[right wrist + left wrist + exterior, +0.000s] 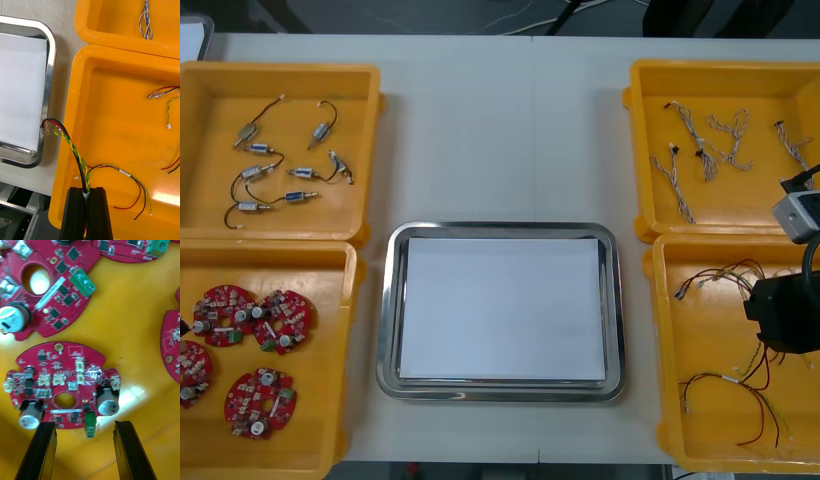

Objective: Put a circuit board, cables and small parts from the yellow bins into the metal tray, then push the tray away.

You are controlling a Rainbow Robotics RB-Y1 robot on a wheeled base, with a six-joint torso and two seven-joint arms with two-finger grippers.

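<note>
The right arm's fingers [101, 213] are gripping a twisted green and yellow cable [75, 152] over the near right yellow bin [112, 112], its free end reaching the metal tray [52, 48] rim; the left arm's fingers [39, 453] are hovering open just beside a round red circuit board [63, 378]

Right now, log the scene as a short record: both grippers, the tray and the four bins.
Left gripper: open, over a board in the near left bin
Right gripper: shut on a green and yellow cable, over the near right bin
Tray: between the bins, white inside, nothing in it yet
Far left bin: small metal parts
Far right bin: blue and white cables
Stage: first picks under way, nothing placed
</note>
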